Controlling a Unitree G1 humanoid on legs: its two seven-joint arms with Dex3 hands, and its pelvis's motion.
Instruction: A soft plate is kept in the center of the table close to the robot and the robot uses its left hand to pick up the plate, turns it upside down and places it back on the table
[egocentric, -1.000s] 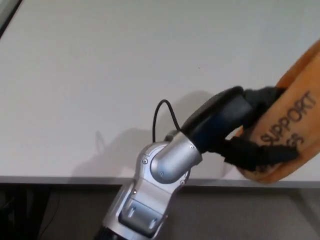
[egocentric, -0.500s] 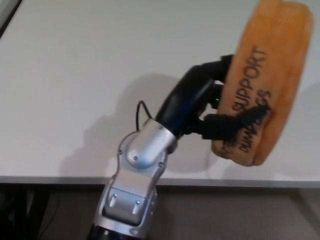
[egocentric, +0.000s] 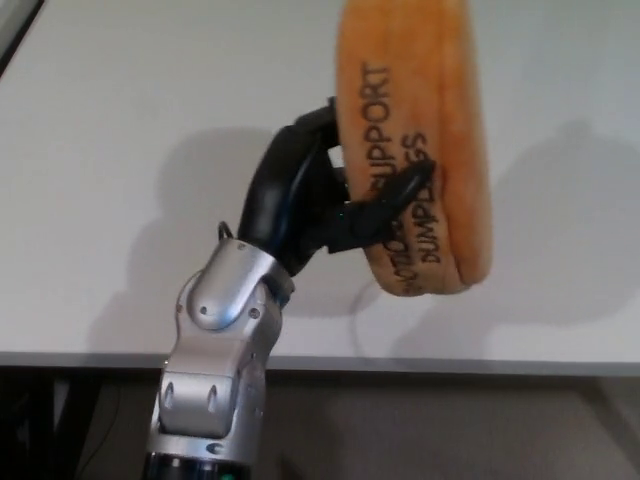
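Left hand (egocentric: 330, 200): black, closed on the plate; one finger (egocentric: 400, 190) laid across the printed face, the rest of the hand behind the left rim. A pinch across the rim, apparently chosen so that a wrist roll alone can turn the item over. Wrist housing (egocentric: 225, 300): silver, below and left of the hand, over the near edge of the table; forearm rising from under that edge at lower left.

Plate (egocentric: 415, 140): orange, soft, thick-rimmed, dark lettering on the face turned toward the hand, partly covered by the finger. Held clear of the table, standing on edge, nearly upright, top running out of the picture's upper border, lower end hanging above the table's near edge, roughly midway along it. Orientation judged as the midpoint of the flip: neither face up nor face down.

Table (egocentric: 120, 100): white, bare where visible; shadow of arm and plate cast on it to left and right of the plate, confirming the gap between plate and surface. Dark strip at the far left corner, unidentified.

Right hand: not in view.

Remaining, as judged: completion of the roll, lowering, release. Risk: soft rim bending or slipping in the pinch.
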